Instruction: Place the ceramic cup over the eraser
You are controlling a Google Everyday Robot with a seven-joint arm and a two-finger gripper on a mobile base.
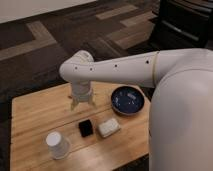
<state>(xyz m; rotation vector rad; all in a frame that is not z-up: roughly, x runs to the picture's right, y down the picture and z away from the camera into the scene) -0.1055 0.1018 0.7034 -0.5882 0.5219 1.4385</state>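
The white ceramic cup (58, 144) stands on the wooden table (35, 112) near the front left, apart from everything. The black eraser (85, 128) lies a little to its right, near the table's middle front. My gripper (81, 104) hangs from the white arm over the table's middle, behind the eraser and well away from the cup, pointing down. It holds nothing that I can see.
A white rectangular block (108, 127) lies just right of the eraser. A dark blue round bowl (127, 100) sits at the back right. My arm's large white body fills the right side. Dark patterned carpet surrounds the table.
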